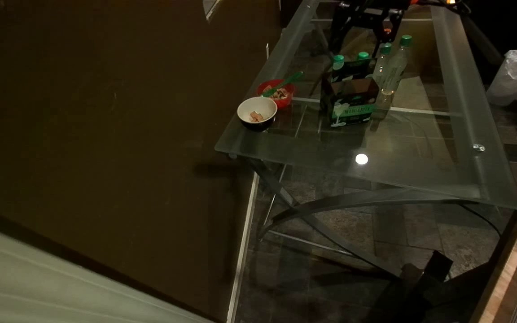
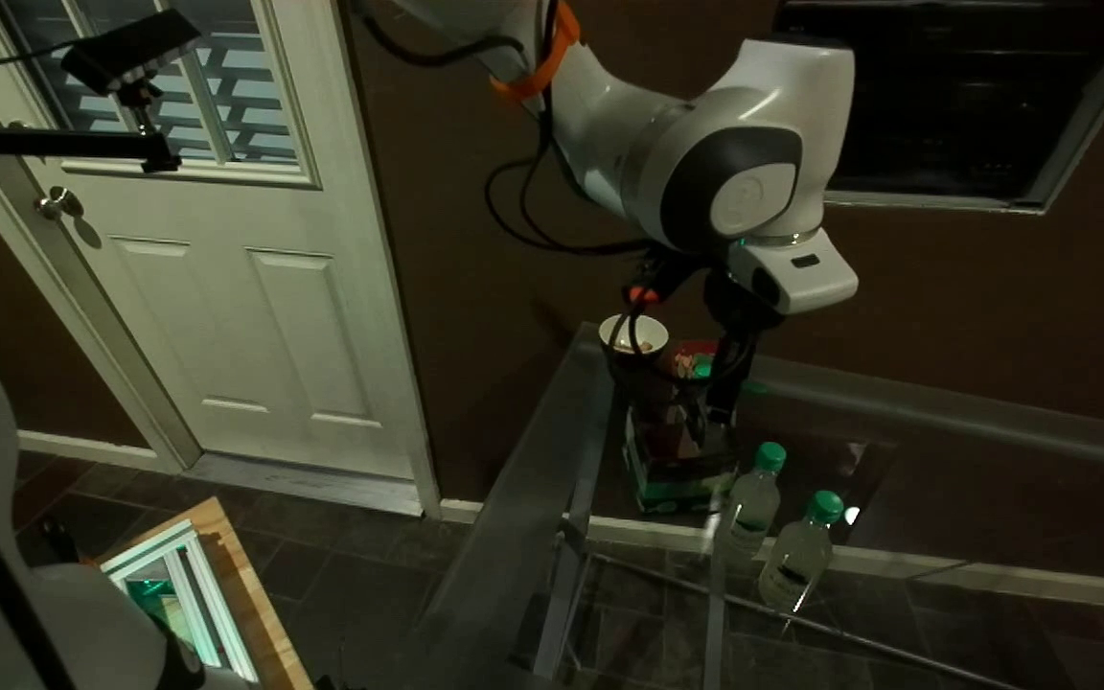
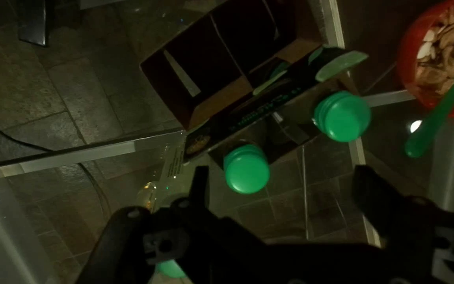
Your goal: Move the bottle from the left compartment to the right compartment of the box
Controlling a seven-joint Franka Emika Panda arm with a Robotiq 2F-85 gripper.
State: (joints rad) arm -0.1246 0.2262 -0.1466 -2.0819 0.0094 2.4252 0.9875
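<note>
Jaws apart. Green-capped bottle (image 3: 246, 169) at wrist-view 6 o'clock of box (image 3: 223, 96): presumably the target; likely light, stiff, slick. Grip across its neck.

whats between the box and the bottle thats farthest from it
Another green-capped bottle stands between the box and the farthest bottle, as seen in an exterior view.
</note>
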